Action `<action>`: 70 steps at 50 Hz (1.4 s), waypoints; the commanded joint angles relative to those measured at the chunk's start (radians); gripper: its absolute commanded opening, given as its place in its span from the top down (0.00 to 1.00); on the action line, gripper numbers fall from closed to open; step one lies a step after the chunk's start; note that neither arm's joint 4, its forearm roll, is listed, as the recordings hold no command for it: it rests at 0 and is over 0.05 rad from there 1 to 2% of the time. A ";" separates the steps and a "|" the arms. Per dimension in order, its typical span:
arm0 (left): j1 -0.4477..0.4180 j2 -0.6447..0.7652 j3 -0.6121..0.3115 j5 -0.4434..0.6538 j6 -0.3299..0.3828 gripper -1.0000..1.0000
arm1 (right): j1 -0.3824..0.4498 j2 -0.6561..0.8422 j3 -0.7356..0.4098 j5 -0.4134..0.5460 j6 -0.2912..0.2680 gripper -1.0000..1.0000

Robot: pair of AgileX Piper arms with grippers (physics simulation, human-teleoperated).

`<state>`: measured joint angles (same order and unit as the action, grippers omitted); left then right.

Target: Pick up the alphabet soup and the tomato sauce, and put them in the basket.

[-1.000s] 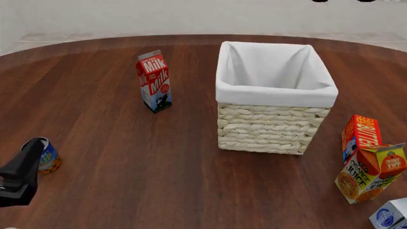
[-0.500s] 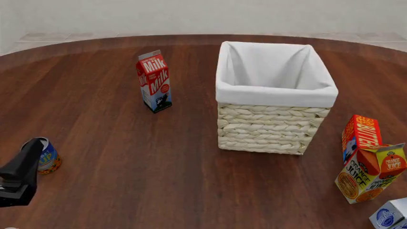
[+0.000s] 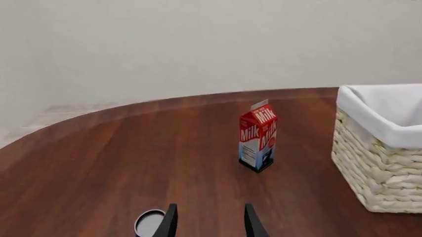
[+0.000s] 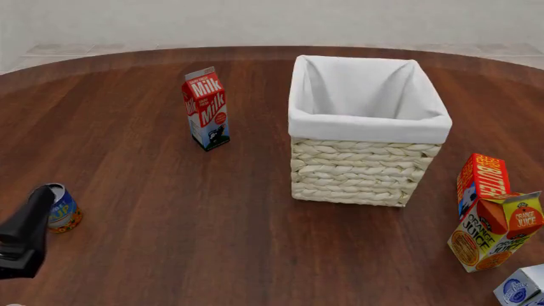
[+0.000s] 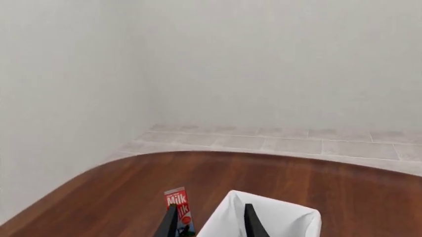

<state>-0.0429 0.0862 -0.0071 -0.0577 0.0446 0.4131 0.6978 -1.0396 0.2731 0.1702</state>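
While nothing has gone into it yet, the basket (image 4: pixel 367 131) is your landmark: it stands open-topped with its white lining folded over the rim, and what shows of its inside holds no can. You are on the first step, the reach for the soup. Left of the basket and a little beyond its front face stands a milk carton (image 4: pixel 206 109); to its right, nearer you, are a butter box (image 4: pixel 483 182) and an orange juice carton (image 4: pixel 497 231), with a small white-and-blue carton (image 4: pixel 523 287) at the frame corner.

Well to the basket's left and nearer you, the left gripper (image 3: pixel 209 227) sits low, its fingers apart with nothing between them. Right at it stands the soup can (image 4: pixel 64 209); in the left wrist view its grey top lies just outside one finger, not in the gap. Your next move, as I judge it, is to shift sideways until the can sits between the fingers, sink around its body, then close.

The right gripper (image 5: pixel 209 223) is parted too and holding nothing, raised and looking over the basket from above. The tomato sauce is nowhere in these views, so you will need to find it.
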 commanded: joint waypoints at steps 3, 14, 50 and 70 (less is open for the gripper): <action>0.030 -0.010 -0.049 0.031 0.022 0.00 | 0.003 -0.022 0.014 -0.011 0.007 0.00; 0.036 -0.050 -0.145 0.135 0.043 0.00 | 0.025 -0.032 0.024 -0.008 0.015 0.00; 0.080 0.158 -0.473 0.249 0.077 0.00 | 0.085 -0.069 0.060 -0.023 0.068 0.00; 0.147 0.325 -0.616 0.360 0.175 0.00 | 0.056 -0.086 0.026 -0.001 0.056 0.00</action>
<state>0.0821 0.3420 -0.5556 0.2457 0.1760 0.4815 0.6162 -1.0003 0.2673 0.2284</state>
